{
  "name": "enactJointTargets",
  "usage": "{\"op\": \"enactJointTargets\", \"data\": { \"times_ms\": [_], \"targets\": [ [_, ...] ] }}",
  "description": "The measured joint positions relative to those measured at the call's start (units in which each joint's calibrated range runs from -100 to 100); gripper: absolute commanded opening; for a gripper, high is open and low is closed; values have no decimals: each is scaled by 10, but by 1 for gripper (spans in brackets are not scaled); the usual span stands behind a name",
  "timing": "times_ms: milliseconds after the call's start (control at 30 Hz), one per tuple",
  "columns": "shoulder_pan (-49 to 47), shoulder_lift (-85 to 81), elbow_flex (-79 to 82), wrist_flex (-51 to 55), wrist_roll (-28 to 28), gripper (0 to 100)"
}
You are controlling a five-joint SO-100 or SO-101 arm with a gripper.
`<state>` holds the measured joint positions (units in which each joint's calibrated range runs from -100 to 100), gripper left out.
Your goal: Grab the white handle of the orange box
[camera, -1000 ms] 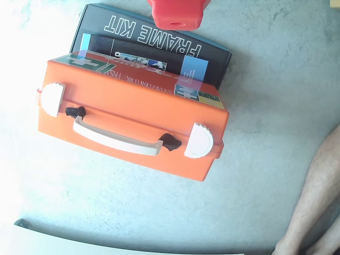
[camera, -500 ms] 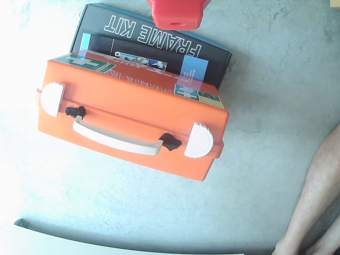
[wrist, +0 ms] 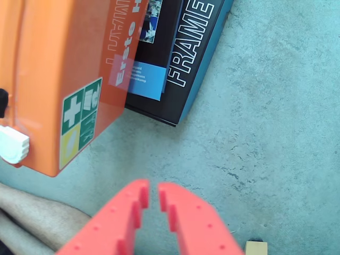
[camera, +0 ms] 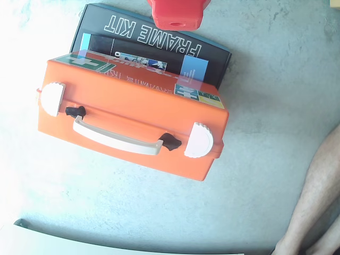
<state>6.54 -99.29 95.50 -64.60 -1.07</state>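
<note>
In the fixed view the orange box (camera: 133,114) lies on the grey floor, with the white handle (camera: 114,138) running along its near side between two black hinge pieces. In the wrist view only a corner of the orange box (wrist: 58,69) shows at the upper left, and the white handle is out of view there. My red gripper (wrist: 154,195) sits at the bottom of the wrist view over bare floor, well off the box. Its fingers are slightly apart with nothing between them. A red part of my arm (camera: 175,13) pokes in at the top of the fixed view.
A black "FRAME KIT" box (camera: 154,40) lies under and behind the orange box. Round white latches (camera: 199,141) flank the handle. A person's bare leg (camera: 313,196) is at the right edge. A pale board (camera: 79,245) lies along the bottom.
</note>
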Motion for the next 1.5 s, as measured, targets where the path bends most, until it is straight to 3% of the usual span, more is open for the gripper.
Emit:
{"op": "enactJointTargets", "data": {
  "times_ms": [400,800,1067,1500],
  "targets": [
    [0,66,-80,158,-11,4],
    [-2,99,-119,241,-9,44],
    [0,262,-264,282,-14,38],
    [0,344,-249,284,-14,35]
  ]
}}
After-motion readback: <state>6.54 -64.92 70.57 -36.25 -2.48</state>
